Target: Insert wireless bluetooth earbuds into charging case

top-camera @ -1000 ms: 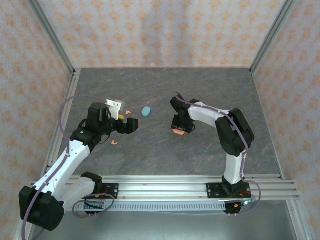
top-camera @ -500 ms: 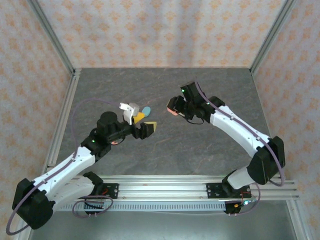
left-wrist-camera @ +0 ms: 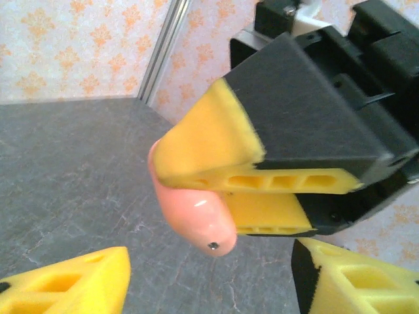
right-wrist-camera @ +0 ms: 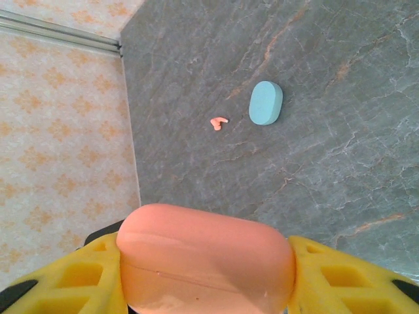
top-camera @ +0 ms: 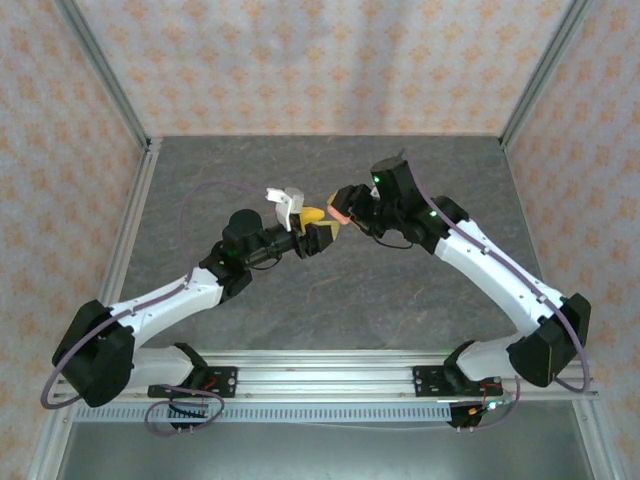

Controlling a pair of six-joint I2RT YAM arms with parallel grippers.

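My right gripper [right-wrist-camera: 206, 271] is shut on the coral-pink oval charging case [right-wrist-camera: 206, 261] and holds it above the table's middle [top-camera: 340, 208]. The case looks closed, with a seam line along it. My left gripper [top-camera: 320, 224] is open and faces the case from the left, close to it. In the left wrist view the case [left-wrist-camera: 193, 212] sticks out of the right gripper's yellow fingers [left-wrist-camera: 209, 140], just beyond my own open fingertips [left-wrist-camera: 65, 281]. One coral-pink earbud [right-wrist-camera: 218, 122] lies on the table beside the teal oval case [right-wrist-camera: 266, 103]. The other earbuds are out of sight.
The grey stone-patterned table [top-camera: 400, 290] is bordered by patterned walls with metal rails [top-camera: 125, 260] along the edges. Both arms reach inward over the centre, and the left arm covers part of the table's left half.
My right gripper has lifted the pink case off the table and carried it up and left. My left gripper has swung right and upward to meet it.
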